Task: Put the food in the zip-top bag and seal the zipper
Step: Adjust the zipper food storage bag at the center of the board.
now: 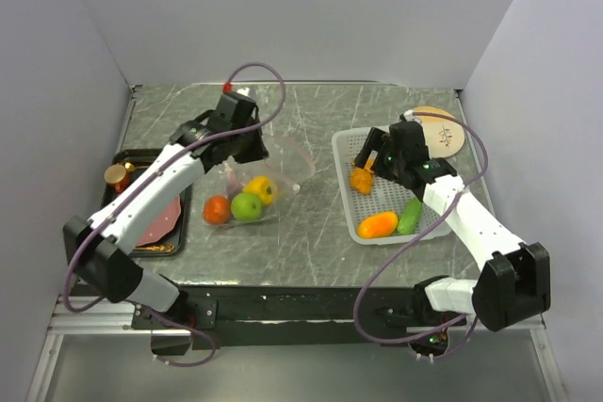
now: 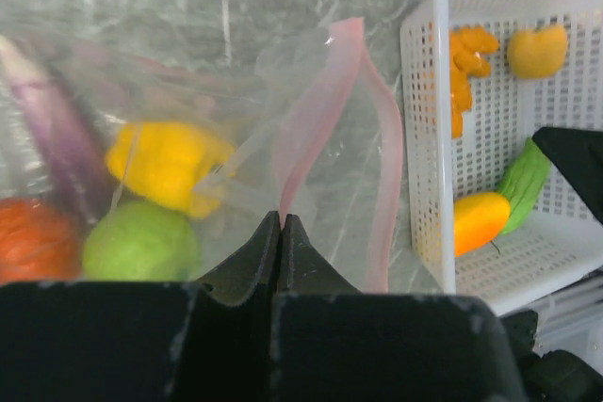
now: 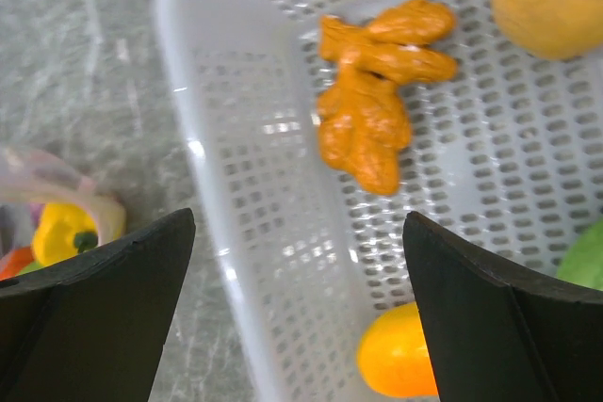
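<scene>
Clear zip-top bag (image 1: 283,165) left of centre, holds lime (image 1: 247,206), tomato (image 1: 217,210), pepper (image 1: 260,188) | left tool (image 2: 282,218) clamped on its mouth edge | right tool (image 3: 298,221) gaping over white basket (image 2: 439,138) with mango (image 1: 378,224), cucumber (image 1: 411,216)

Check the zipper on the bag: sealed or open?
Open. In the left wrist view the zipper's two pink strips bow apart, leaving the mouth of the zip-top bag gaping.

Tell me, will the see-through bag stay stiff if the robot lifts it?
Probably not: the bag looks thin and crinkled, and its pink zipper curves loosely, so it should sag. The lime and tomato inside would likely weigh its bottom down.
</scene>
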Available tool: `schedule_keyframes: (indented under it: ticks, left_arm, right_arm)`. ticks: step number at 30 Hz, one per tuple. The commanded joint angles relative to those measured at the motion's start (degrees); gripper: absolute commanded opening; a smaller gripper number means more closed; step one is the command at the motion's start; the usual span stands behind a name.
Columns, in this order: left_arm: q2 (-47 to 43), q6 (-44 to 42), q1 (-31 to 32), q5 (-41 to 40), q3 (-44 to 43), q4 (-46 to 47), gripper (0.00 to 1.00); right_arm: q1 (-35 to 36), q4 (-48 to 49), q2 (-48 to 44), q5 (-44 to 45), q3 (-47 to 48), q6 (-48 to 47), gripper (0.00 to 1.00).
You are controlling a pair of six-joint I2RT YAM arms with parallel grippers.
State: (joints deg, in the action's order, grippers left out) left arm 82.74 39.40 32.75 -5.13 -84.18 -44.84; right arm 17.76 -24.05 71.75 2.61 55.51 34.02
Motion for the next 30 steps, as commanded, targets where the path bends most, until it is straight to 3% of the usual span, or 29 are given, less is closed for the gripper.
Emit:
schedule_keyframes:
  ticks: [1,6,10,15,30]
  left_arm:
    - [-0.21,-1.16,0.29,6.17,0.15,9.67,0.01]
    - [-0.56,-1.78,0.29,8.99,2.62,12.23,0.01]
    - [-1.09,-2.57,0.29,8.82,3.76,11.62,0.01]
    - [-1.70,-3.19,0.29,8.64,4.46,11.09,0.01]
    - [-2.67,-3.45,0.29,11.02,5.43,12.32,0.01]
  right_arm:
    - [-3.68,-2.58,4.62,0.38,0.40,-0.54,0.98]
    - [-6.16,3.74,8.22,-7.43,-2.86,1.22,0.95]
    - [-7.12,6.38,12.10,-10.16,-3.03,4.38,0.84]
    - [-7.56,12.97,15.52,-14.65,-5.05,7.37,0.78]
    - [-7.83,14.65,21.68,-12.37,-4.27,7.64,0.77]
